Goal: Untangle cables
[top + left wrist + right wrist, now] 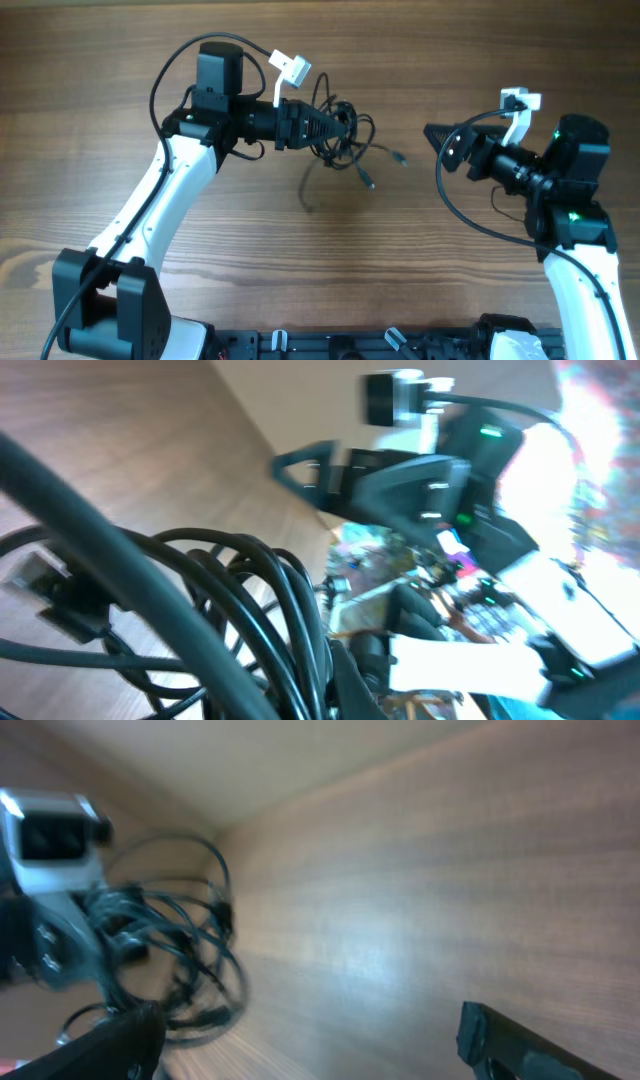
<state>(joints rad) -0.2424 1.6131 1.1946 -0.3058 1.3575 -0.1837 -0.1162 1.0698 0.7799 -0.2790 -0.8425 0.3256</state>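
My left fingers (338,128) closed on cables (347,152) tangle, far centre of surface (300,260). My right fingers (438,137) spread open, empty, well apart to right of tangle.

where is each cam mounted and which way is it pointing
overhead: above the table, looking straight down; both arms, left claw at the cables, right claw open.
left wrist: on the left arm, facing the right arm; cables up close, own claw not clearly seen.
right wrist: on the right arm, facing the cables and left arm; own fingers in the bottom corners.
shared: all three show the cables.
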